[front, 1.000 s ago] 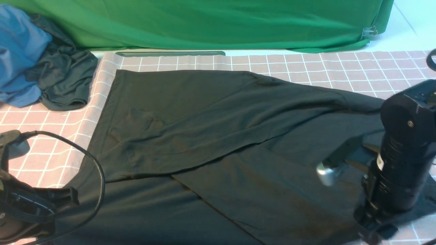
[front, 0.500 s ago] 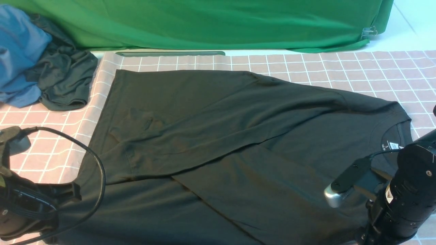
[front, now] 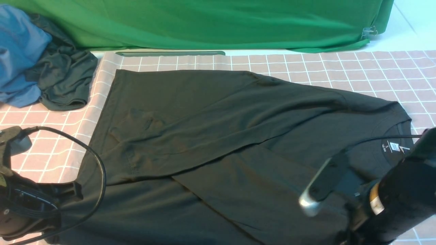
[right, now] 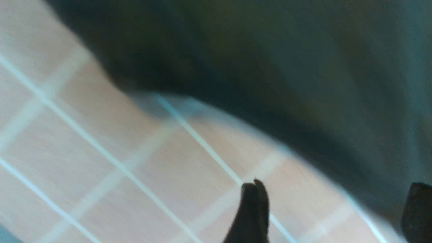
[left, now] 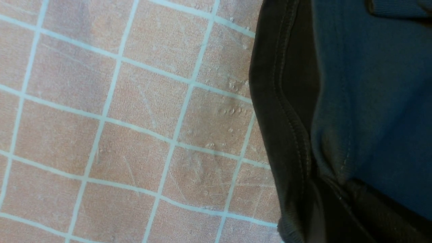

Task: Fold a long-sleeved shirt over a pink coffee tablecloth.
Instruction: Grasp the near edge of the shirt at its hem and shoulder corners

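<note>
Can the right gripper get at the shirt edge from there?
Probably yes: the right gripper is open, the shirt has an edge close to its fingertips, and nothing visible blocks the way.

The front view is bright, with white glare on the metal tip (front: 309, 203) at lower right. The left wrist view looks fairly sharp, blurring near bottom right; the right wrist view is heavily motion-smeared.
</note>
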`<state>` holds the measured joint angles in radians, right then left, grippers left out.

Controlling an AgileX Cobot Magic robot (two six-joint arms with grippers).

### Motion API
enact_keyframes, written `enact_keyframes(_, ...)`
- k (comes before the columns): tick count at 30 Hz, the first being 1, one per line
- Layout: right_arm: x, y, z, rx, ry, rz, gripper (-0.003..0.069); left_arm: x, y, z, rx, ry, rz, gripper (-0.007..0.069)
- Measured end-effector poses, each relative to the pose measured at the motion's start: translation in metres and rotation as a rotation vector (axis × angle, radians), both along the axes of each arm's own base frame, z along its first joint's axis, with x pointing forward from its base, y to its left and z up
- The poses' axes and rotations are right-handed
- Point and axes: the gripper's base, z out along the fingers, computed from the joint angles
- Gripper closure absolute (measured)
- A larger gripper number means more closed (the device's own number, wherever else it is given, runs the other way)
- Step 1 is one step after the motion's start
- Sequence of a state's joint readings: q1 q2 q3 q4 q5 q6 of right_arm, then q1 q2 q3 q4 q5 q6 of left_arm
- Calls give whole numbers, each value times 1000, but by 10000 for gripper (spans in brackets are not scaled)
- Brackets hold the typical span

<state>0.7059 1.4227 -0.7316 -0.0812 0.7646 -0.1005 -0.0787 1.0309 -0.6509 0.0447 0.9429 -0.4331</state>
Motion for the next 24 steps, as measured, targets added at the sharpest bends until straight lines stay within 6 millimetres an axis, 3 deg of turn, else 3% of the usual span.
enact_keyframes(4,-4,17,-6,23,-22,76,77,0,0,0,0,-2,0,594)
enact_keyframes(19,7,20,-33,-103,-37,183,83,0,-2,0,-26,0,8,594)
enact_keyframes(24,10,23,-36,-90,-53,194,238,0,-3,0,-35,0,13,594)
